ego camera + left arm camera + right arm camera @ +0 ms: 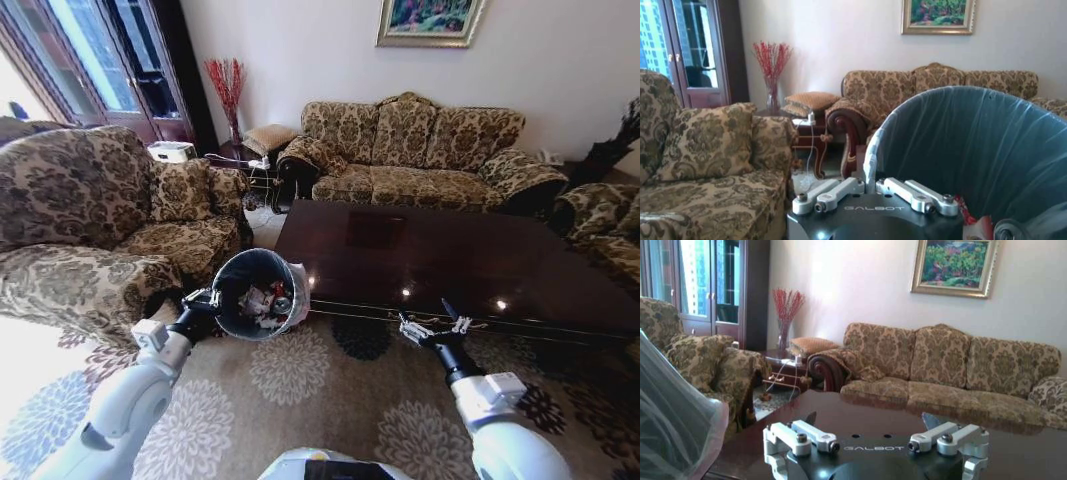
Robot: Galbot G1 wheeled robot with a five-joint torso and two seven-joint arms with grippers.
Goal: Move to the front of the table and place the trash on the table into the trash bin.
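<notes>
At the near left corner of the bench (480, 262), the left tool (207, 297) is clamped on the rim of the bin (258, 293), holding it tipped toward the camera, liner around the rim. Bottle (281, 300) and wrappers (256, 303) sit inside it. Right tool (433, 323) hovers at the bench's near edge, fingers spread wide, holding nothing.

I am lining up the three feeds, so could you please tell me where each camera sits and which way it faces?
Head: high, looking down at the glossy dark reddish-brown table; both arms show.
Left wrist: behind the left gripper, shut on the round black bag-lined trash bin.
Right wrist: behind the open right gripper, over the table.
All share the patterned sofa.
</notes>
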